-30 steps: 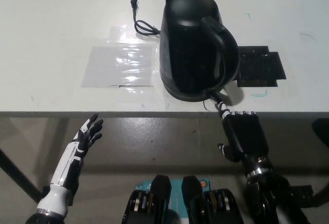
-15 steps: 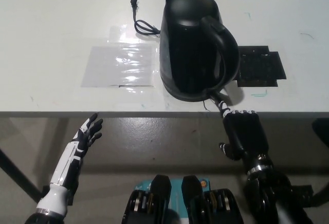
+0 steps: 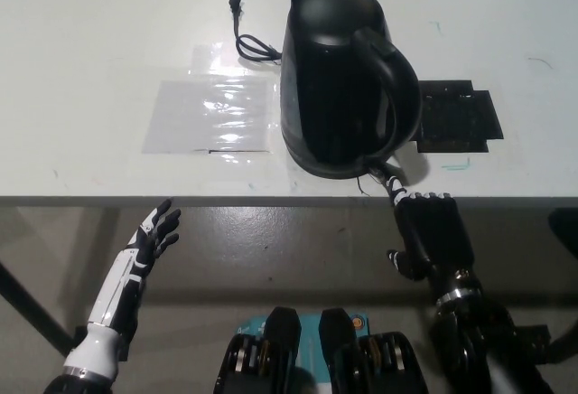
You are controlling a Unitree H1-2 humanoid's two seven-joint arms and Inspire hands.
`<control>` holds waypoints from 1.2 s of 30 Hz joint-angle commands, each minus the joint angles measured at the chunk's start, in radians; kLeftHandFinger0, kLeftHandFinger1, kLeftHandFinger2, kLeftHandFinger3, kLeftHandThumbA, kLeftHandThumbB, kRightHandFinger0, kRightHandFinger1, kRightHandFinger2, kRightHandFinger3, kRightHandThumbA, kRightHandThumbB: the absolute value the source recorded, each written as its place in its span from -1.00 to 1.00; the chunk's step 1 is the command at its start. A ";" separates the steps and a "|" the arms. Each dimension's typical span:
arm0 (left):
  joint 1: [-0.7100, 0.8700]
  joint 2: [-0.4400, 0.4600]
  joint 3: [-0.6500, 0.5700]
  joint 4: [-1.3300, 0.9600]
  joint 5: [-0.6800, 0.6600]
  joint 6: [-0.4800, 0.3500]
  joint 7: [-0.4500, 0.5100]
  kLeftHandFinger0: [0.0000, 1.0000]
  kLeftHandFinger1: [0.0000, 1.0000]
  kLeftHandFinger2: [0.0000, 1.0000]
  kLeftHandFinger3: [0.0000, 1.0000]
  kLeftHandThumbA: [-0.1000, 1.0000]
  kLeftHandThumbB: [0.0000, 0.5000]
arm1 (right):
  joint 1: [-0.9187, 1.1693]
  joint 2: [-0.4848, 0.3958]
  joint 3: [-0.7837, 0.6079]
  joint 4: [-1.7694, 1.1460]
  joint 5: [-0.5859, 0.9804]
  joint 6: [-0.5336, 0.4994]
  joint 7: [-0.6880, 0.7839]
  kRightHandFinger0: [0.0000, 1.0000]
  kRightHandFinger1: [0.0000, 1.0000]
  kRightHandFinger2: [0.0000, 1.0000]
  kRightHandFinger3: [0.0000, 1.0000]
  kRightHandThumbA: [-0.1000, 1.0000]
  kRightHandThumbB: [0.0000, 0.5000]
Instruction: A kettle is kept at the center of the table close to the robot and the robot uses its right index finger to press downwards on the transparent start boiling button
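A black kettle (image 3: 339,78) stands on the white table (image 3: 90,51) near its front edge, handle toward the right. My black right hand (image 3: 432,231) is just in front of the table edge, one finger stretched forward to the foot of the kettle's handle, the other fingers curled in. The fingertip (image 3: 388,180) sits at the base of the handle; the transparent button itself is too small to make out. My white left hand (image 3: 153,231) rests open below the table edge at the lower left.
A black power cord (image 3: 248,37) lies behind the kettle on the left. A clear plastic sheet (image 3: 212,114) is taped to the table left of the kettle. A black flat mat (image 3: 461,116) lies to the kettle's right.
My right hand has crept slightly right and up in the picture, finger still at the handle base. The left hand and kettle have not moved.
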 commanded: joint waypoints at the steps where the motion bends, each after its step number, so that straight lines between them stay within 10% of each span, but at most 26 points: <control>1: -0.021 0.021 0.002 -0.038 -0.003 -0.021 -0.012 1.00 1.00 1.00 1.00 1.00 0.25 | -0.047 0.003 -0.004 0.000 0.026 0.007 -0.012 -1.00 -1.00 -0.91 1.00 1.00 0.05; 36: -0.027 0.024 0.000 -0.048 -0.004 -0.004 -0.017 1.00 1.00 1.00 1.00 1.00 0.25 | -0.085 0.003 0.031 0.101 0.059 0.019 -0.026 -1.00 -1.00 -0.85 1.00 1.00 0.07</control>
